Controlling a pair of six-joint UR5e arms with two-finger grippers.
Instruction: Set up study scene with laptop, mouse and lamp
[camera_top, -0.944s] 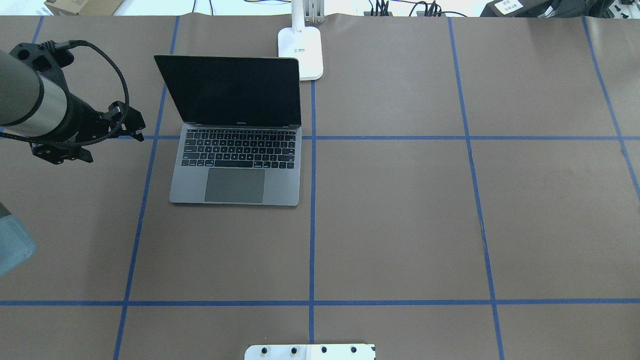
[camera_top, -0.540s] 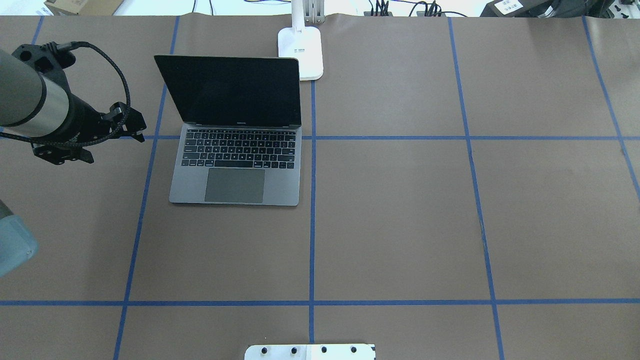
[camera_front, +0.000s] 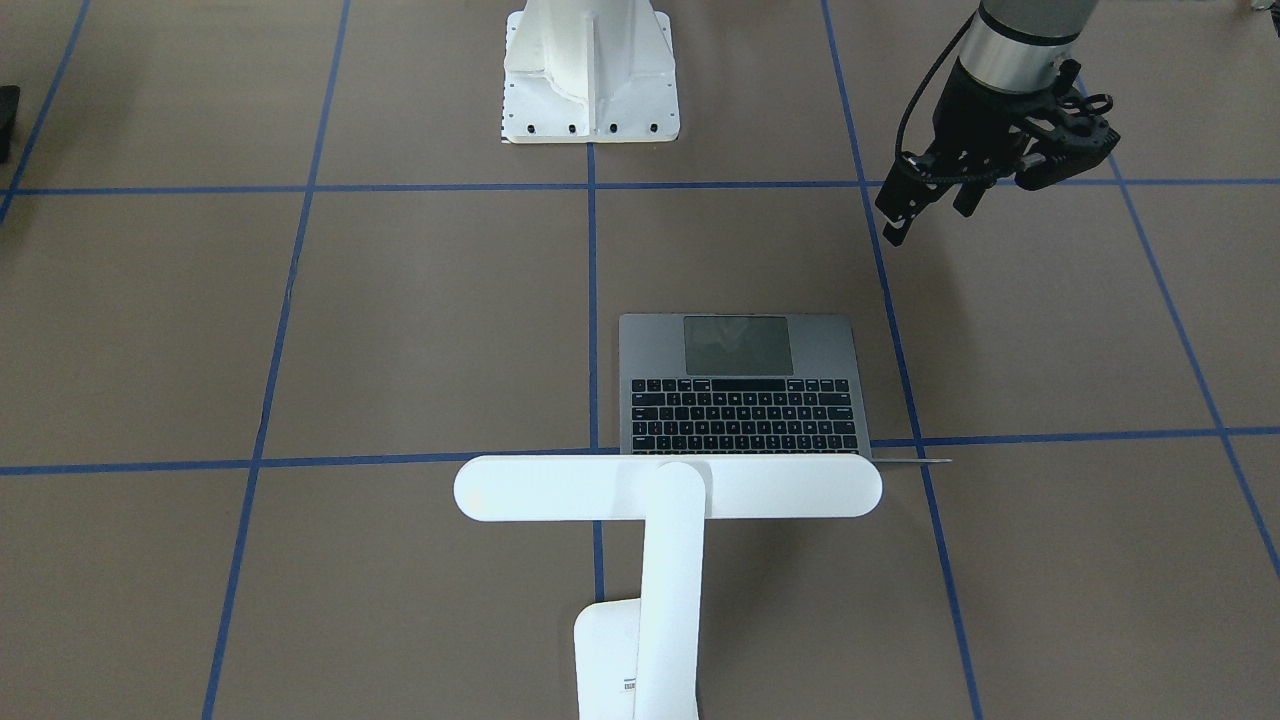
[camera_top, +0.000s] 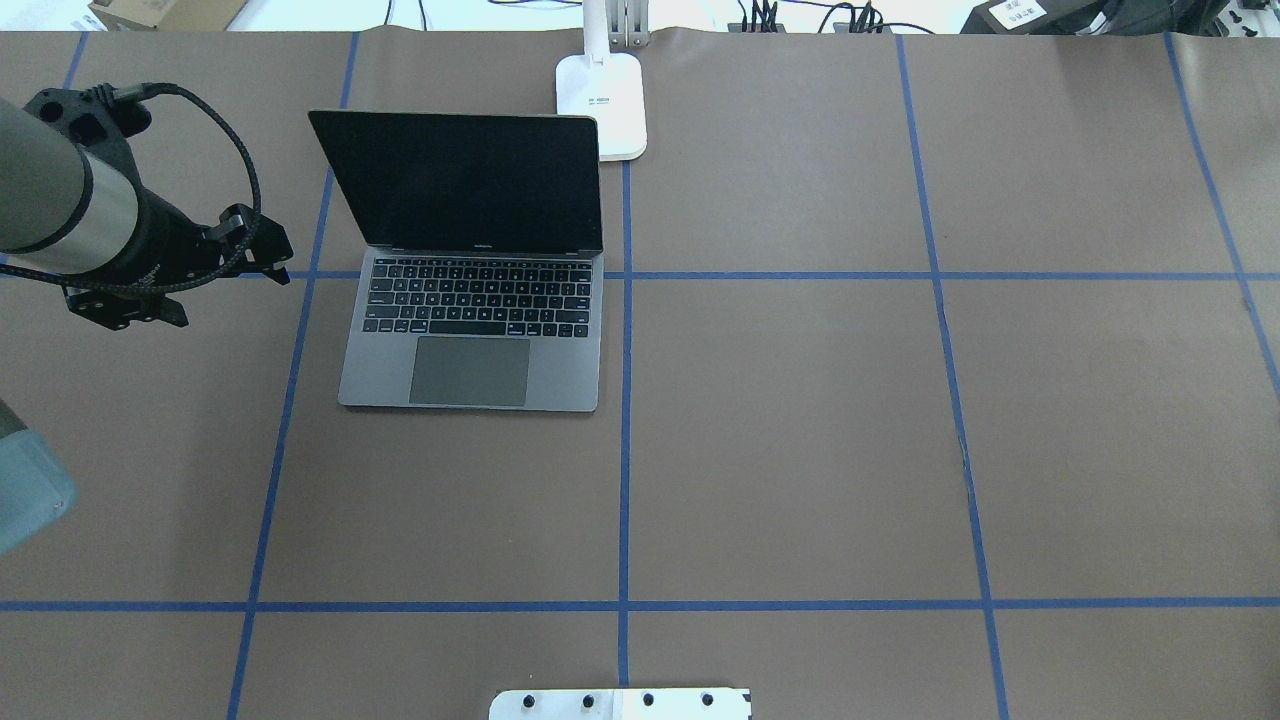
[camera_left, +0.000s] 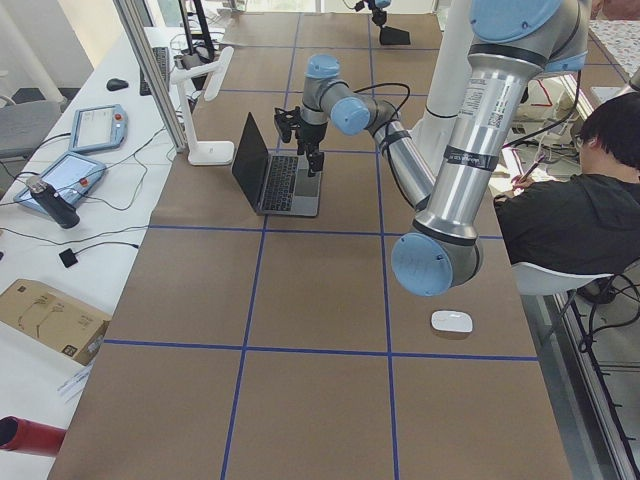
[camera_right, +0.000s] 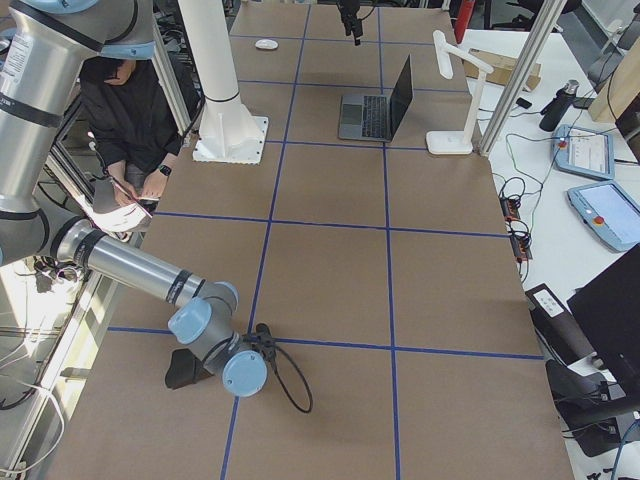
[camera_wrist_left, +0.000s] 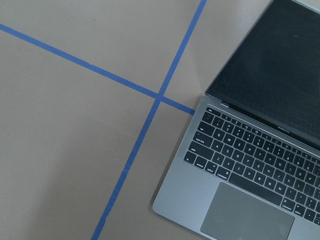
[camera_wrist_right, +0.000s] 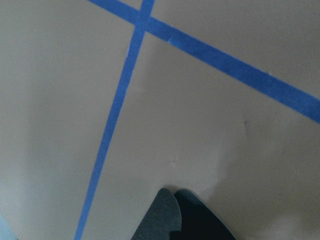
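Note:
The laptop (camera_top: 470, 330) stands open on the brown table, dark screen up; it also shows in the front view (camera_front: 740, 385) and the left wrist view (camera_wrist_left: 250, 165). The white lamp (camera_front: 668, 487) stands behind it, its base (camera_top: 601, 100) at the far edge and its bar head over the screen's top. The white mouse (camera_left: 451, 321) lies near the robot-side table edge at the left end, out of the overhead view. My left gripper (camera_front: 925, 212) hovers open and empty to the laptop's left. My right gripper (camera_wrist_right: 172, 212) is shut on a thin black thing, low over bare table.
The white ribbed pedestal (camera_front: 590, 70) stands at the robot-side edge in the middle. Blue tape lines grid the brown table (camera_top: 800, 430). A seated operator (camera_left: 570, 210) is beside the table. Tablets (camera_left: 95, 125) and cables lie on the side bench.
My left arm has shifted only very slightly. The laptop and the lamp have not moved.

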